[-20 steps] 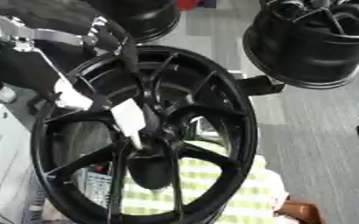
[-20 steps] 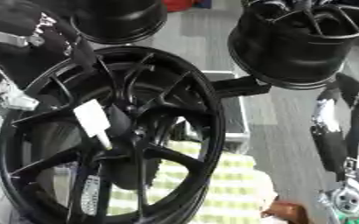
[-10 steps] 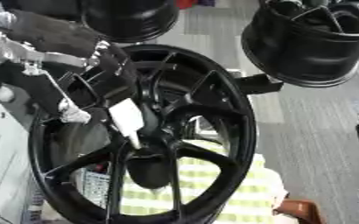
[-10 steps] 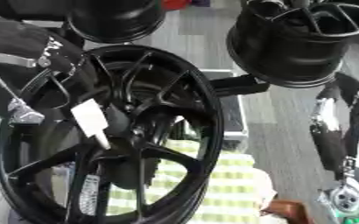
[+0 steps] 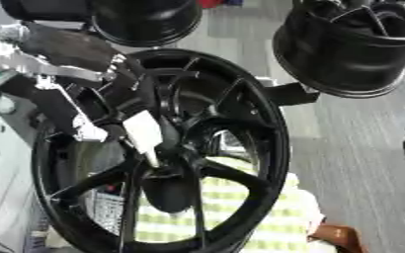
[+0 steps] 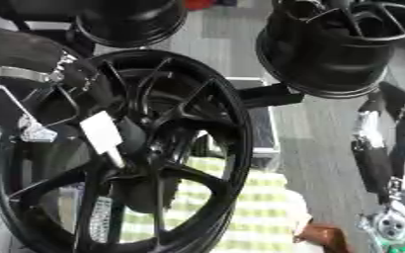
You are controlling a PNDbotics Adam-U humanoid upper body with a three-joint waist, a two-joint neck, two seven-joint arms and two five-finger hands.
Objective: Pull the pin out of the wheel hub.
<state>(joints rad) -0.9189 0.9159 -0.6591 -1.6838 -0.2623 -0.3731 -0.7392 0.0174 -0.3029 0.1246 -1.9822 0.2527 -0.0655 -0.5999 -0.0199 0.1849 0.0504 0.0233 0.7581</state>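
Note:
A big black spoked wheel (image 5: 240,123) stands tilted across the middle of the view. A flat white tag (image 5: 143,129) sits on a thin pin (image 5: 152,159) that runs down into the hub (image 5: 167,170). My left arm comes in from the upper left, and my left hand (image 5: 67,111) reaches inside the rim. Its fingers are stretched out and a pale fingertip (image 5: 91,133) lies just left of the tag, holding nothing. My right arm (image 6: 375,163) hangs at the right edge, away from the wheel; its hand is not clear.
Two more black rims stand behind, one at top centre (image 5: 145,22) and one at top right (image 5: 353,47). A black bracket (image 5: 288,93) juts from the wheel's right side. A yellow-and-white striped cloth (image 5: 249,212) lies below. A grey cabinet (image 5: 3,168) stands at left.
My left arm has pushed further in from the upper left, and its hand has dropped lower inside the rim, nearer the white tag. The wheel and right arm have stayed put.

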